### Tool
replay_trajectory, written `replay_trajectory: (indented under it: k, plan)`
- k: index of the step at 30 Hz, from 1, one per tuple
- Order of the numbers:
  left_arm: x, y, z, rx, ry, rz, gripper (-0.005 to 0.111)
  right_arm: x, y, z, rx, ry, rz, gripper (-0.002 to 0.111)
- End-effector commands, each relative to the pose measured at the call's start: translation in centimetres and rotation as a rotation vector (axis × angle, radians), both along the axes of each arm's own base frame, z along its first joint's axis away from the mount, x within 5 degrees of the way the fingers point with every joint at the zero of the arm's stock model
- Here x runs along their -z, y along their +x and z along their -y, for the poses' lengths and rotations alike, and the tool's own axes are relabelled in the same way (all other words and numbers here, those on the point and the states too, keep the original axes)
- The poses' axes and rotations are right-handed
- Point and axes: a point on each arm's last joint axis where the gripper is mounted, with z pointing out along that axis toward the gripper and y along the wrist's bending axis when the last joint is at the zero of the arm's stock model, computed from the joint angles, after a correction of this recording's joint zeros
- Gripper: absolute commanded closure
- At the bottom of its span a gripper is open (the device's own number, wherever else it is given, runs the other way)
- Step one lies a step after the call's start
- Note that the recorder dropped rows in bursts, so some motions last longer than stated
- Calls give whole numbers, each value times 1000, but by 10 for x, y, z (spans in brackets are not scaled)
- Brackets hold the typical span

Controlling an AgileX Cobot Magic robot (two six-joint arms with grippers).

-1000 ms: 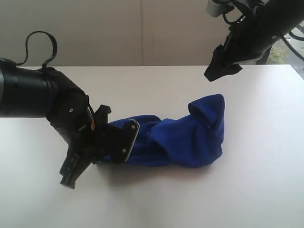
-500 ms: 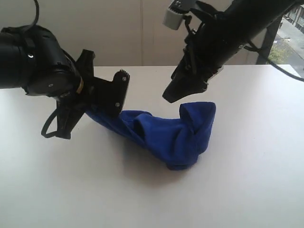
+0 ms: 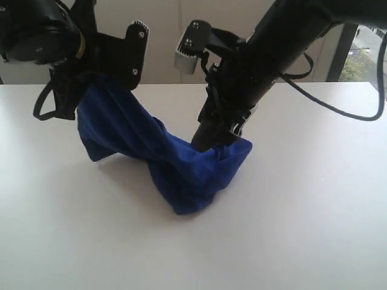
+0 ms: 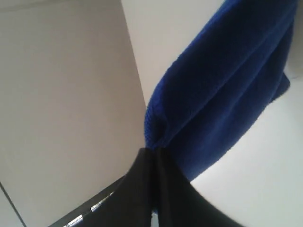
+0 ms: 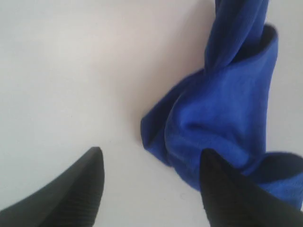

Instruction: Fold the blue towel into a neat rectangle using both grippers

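Left hand (image 4: 154,158): clenched on one end of the blue towel (image 3: 175,163), the cloth pinched between its shut fingers and held up clear of the bench (image 3: 314,211).
Right hand (image 5: 151,156): released, with its fingers (image 5: 75,189) spread wide. It was still high over the towel's other end, one finger above the cloth and the other above bare bench, with a rumpled corner between them. It gripped nothing.
Towel: bunched and twisted like a rope. It sloped from the raised left hand down to a crumpled heap resting on the bench near the middle, beneath the right hand. No panel lay flat and no edge ran straight. The white tag was not to be seen.
Step in hand, as judged: taking a second hold, so that both hands could spread the cloth before any fold.
Progress, as judged: early, with no fold made.
Risk, wrong hold: the right hand might close on a thick wad of layers rather than a true corner. Stretching would then tighten the twist instead of opening it.
Risk, missed hold: the finger over bare bench might shove the soft plush aside rather than trap it, and the hand would close on nothing.
Risk, slip: the left hand's pinch looked narrow, so a sideways pull from the right could drag the cloth out of it.
Risk, crowding: the two arms stood near each other, which left little room for spreading.
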Motion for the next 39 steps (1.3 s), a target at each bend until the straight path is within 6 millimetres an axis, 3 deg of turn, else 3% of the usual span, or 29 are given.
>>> replay_trajectory:
  k: [1, 6, 16, 25, 30, 34, 37, 39]
  plan:
    - [-21, -1, -14, -54, -28, 48, 107, 31, 4, 1, 33, -36, -26, 53]
    - [-33, 0, -16, -70, -18, 83, 107, 56, 9, 2, 44, -53, 15, 53]
    - [-41, -3, -29, -138, 24, 91, 107, 78, 24, -1, -117, -93, 173, 44]
    - [-32, 5, -59, -321, -73, -17, 107, 106, 46, -3, -148, -136, 309, 44]
    - [-29, 6, -63, -343, -140, -65, 107, 118, 64, -7, -90, -135, 437, 45]
    - [-28, 5, -61, -339, -168, -80, 107, 128, 70, -24, -212, -222, 607, 45]
    - [-25, 7, -58, -334, -187, -95, 107, 141, 79, -26, -184, -249, 648, 58]
    - [-22, 8, -57, -335, -181, -102, 107, 151, 83, -28, -189, -250, 630, 60]
